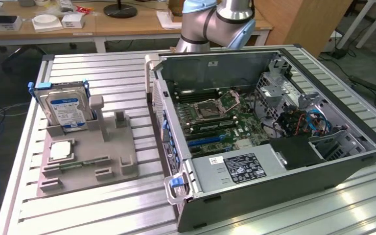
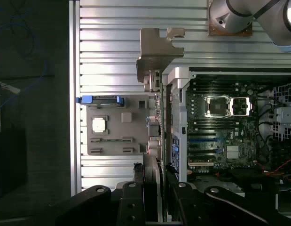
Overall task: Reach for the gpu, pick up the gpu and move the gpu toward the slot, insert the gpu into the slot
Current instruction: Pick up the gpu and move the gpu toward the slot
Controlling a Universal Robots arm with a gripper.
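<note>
Holds gpu (image 2: 154, 127) in end effector (image 2: 154, 186): closed partway, one finger on each flat face of card, grip well away from metal bracket end. Sticks straight out from fingers, edge-on to wrist cam, w/ ribbed cooler just past grip and L-shaped bracket at far tip. Hangs in air, well above surface (image 1: 96, 68). Lines up in wrist view w/ strip betw. grey parts tray (image 2: 119, 127) and side wall of open PC case (image 2: 180, 94), so prob. beside case, not yet over board (image 2: 220, 132). Leaves slot (image 2: 204, 140), prob. one of the blue ones, inside case off to one side of card: near, but apart.

Handling, by judgement: light, stiff, flat, yet fragile, w/ bare circuitry, fan and contact edge. Best taken by flat faces or board edges as here, never by fan or contacts. Could pivot in grip given smooth faces and long overhang, esp. if bracket snags case wall. Needs square line-up w/ slot and straight push, no twist or bend.

Farther out: hard drive w/ blue label (image 1: 64, 107) upright in tray, square chip (image 1: 62, 149) flat below it, narrow green memory stick (image 1: 77, 165) near tray's front. Arm (image 1: 214, 19) behind case in exterior view; cluttered desk (image 1: 44, 24) beyond.
</note>
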